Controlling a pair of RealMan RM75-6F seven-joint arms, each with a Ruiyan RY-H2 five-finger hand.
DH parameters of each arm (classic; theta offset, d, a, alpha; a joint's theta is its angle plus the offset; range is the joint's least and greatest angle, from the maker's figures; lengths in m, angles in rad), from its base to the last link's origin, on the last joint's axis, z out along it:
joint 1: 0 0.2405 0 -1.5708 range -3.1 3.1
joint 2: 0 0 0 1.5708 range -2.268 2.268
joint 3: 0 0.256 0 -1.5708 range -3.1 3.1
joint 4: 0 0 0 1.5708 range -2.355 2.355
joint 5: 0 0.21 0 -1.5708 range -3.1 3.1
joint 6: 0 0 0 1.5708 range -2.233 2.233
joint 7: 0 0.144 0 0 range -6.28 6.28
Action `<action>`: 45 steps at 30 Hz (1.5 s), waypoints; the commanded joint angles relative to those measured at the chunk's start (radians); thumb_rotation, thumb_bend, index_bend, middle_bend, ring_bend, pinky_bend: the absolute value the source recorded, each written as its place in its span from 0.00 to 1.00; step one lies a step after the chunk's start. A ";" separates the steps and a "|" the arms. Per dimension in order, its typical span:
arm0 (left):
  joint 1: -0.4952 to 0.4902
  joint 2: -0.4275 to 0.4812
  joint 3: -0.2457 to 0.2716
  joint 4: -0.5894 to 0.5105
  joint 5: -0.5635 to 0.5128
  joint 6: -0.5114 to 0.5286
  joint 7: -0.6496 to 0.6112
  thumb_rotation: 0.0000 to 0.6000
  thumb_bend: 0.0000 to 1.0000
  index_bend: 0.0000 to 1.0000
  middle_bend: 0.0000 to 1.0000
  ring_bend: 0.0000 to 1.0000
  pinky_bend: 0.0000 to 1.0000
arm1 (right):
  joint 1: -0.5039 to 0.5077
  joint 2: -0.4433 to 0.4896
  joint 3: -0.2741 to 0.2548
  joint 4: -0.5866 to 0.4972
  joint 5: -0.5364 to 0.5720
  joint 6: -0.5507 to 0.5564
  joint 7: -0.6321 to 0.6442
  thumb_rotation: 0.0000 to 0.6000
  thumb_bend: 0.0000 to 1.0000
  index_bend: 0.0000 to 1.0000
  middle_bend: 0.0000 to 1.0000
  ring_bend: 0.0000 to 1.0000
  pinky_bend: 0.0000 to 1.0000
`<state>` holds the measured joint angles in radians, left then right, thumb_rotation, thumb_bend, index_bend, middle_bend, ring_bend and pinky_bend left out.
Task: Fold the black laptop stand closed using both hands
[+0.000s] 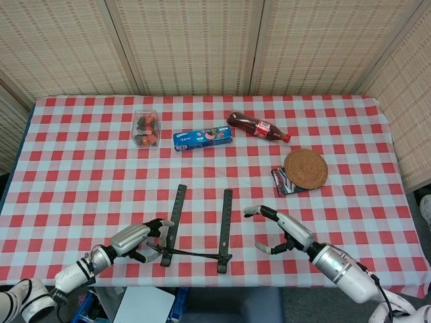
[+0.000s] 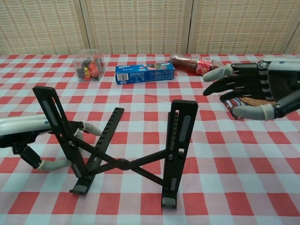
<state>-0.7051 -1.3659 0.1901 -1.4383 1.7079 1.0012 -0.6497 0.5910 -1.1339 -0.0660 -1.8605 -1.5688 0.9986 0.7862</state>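
The black laptop stand [image 1: 201,229] [image 2: 124,164] stands unfolded near the table's front edge, its two rails joined by crossed bars. My left hand [image 1: 137,238] [image 2: 26,131] grips the stand's left rail [image 2: 60,123]; its fingers [image 2: 90,127] curl around the rail from behind. My right hand [image 1: 281,231] [image 2: 251,91] hovers with fingers spread to the right of the right rail [image 1: 225,225] [image 2: 180,133], a clear gap away, holding nothing.
Toward the back lie a clear box of small items [image 1: 147,128], a blue biscuit box [image 1: 204,138] and a cola bottle [image 1: 258,126]. A woven coaster [image 1: 306,168] on a small packet [image 1: 281,183] sits at the right. The table's front edge [image 1: 215,281] is just beyond the stand's feet.
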 commanded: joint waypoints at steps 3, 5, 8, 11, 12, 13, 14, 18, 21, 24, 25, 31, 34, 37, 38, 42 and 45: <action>0.015 0.008 0.006 -0.019 -0.006 0.009 0.022 1.00 0.43 0.53 0.12 0.08 0.23 | 0.017 0.004 0.003 -0.033 0.056 -0.072 -0.094 1.00 0.29 0.17 0.20 0.08 0.08; 0.020 0.011 0.005 -0.026 -0.012 0.010 0.031 1.00 0.43 0.52 0.12 0.08 0.23 | 0.025 0.000 0.005 -0.044 0.073 -0.096 -0.139 1.00 0.29 0.18 0.20 0.08 0.08; 0.026 0.016 0.003 -0.035 -0.022 0.009 0.042 1.00 0.43 0.48 0.12 0.08 0.23 | 0.039 -0.006 0.009 -0.061 0.106 -0.136 -0.220 1.00 0.29 0.20 0.20 0.08 0.08; 0.029 0.018 0.003 -0.043 -0.024 0.007 0.048 1.00 0.43 0.44 0.12 0.08 0.22 | 0.054 -0.022 0.017 -0.077 0.149 -0.169 -0.312 1.00 0.28 0.23 0.20 0.08 0.08; 0.030 0.019 0.003 -0.044 -0.025 0.006 0.049 1.00 0.43 0.43 0.12 0.08 0.22 | 0.058 -0.028 0.020 -0.082 0.163 -0.177 -0.339 1.00 0.27 0.23 0.20 0.08 0.08; 0.031 0.020 0.003 -0.045 -0.025 0.005 0.051 1.00 0.43 0.42 0.12 0.08 0.22 | 0.062 -0.035 0.022 -0.086 0.177 -0.184 -0.368 1.00 0.25 0.24 0.20 0.08 0.08; 0.032 0.020 0.002 -0.047 -0.025 0.006 0.054 1.00 0.43 0.41 0.12 0.08 0.22 | 0.066 -0.045 0.025 -0.091 0.198 -0.190 -0.408 1.00 0.23 0.25 0.21 0.08 0.08; 0.036 0.019 -0.002 -0.052 -0.028 0.008 0.057 1.00 0.43 0.39 0.12 0.08 0.22 | 0.071 -0.092 0.034 -0.103 0.273 -0.189 -0.536 1.00 0.13 0.28 0.22 0.08 0.08; 0.039 0.018 -0.005 -0.054 -0.030 0.009 0.061 1.00 0.43 0.38 0.12 0.08 0.22 | 0.074 -0.136 0.043 -0.109 0.335 -0.178 -0.622 1.00 0.09 0.31 0.24 0.08 0.08; 0.041 0.019 -0.007 -0.057 -0.032 0.009 0.064 1.00 0.43 0.37 0.12 0.08 0.22 | 0.080 -0.187 0.053 -0.106 0.391 -0.161 -0.702 1.00 0.08 0.35 0.26 0.08 0.08; 0.042 0.019 -0.007 -0.057 -0.032 0.010 0.064 1.00 0.43 0.37 0.12 0.08 0.22 | 0.082 -0.203 0.056 -0.104 0.408 -0.154 -0.725 1.00 0.08 0.36 0.26 0.08 0.08; 0.051 0.022 -0.008 -0.055 -0.029 0.020 0.057 1.00 0.43 0.37 0.12 0.08 0.22 | 0.084 -0.299 0.074 -0.085 0.499 -0.099 -0.847 1.00 0.08 0.46 0.29 0.08 0.08; 0.054 0.023 -0.008 -0.052 -0.025 0.025 0.051 1.00 0.43 0.37 0.12 0.08 0.22 | 0.082 -0.325 0.081 -0.082 0.525 -0.078 -0.881 1.00 0.08 0.48 0.30 0.09 0.08; 0.055 0.024 -0.007 -0.049 -0.022 0.028 0.045 1.00 0.43 0.37 0.12 0.08 0.22 | 0.079 -0.340 0.086 -0.081 0.543 -0.060 -0.907 1.00 0.09 0.50 0.30 0.09 0.08; 0.056 0.025 -0.007 -0.048 -0.020 0.029 0.044 1.00 0.43 0.37 0.12 0.08 0.22 | 0.078 -0.343 0.088 -0.082 0.550 -0.058 -0.913 1.00 0.09 0.51 0.31 0.09 0.08; 0.056 0.025 -0.008 -0.046 -0.017 0.030 0.040 1.00 0.43 0.37 0.12 0.08 0.22 | 0.082 -0.350 0.092 -0.084 0.566 -0.064 -0.931 1.00 0.10 0.53 0.31 0.09 0.08; 0.056 0.025 -0.009 -0.047 -0.015 0.030 0.039 1.00 0.43 0.37 0.12 0.08 0.22 | 0.084 -0.357 0.093 -0.084 0.578 -0.068 -0.942 1.00 0.12 0.53 0.31 0.09 0.08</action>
<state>-0.6491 -1.3406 0.1813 -1.4849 1.6931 1.0316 -0.6106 0.6739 -1.4889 0.0261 -1.9443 -0.9924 0.9316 -0.1535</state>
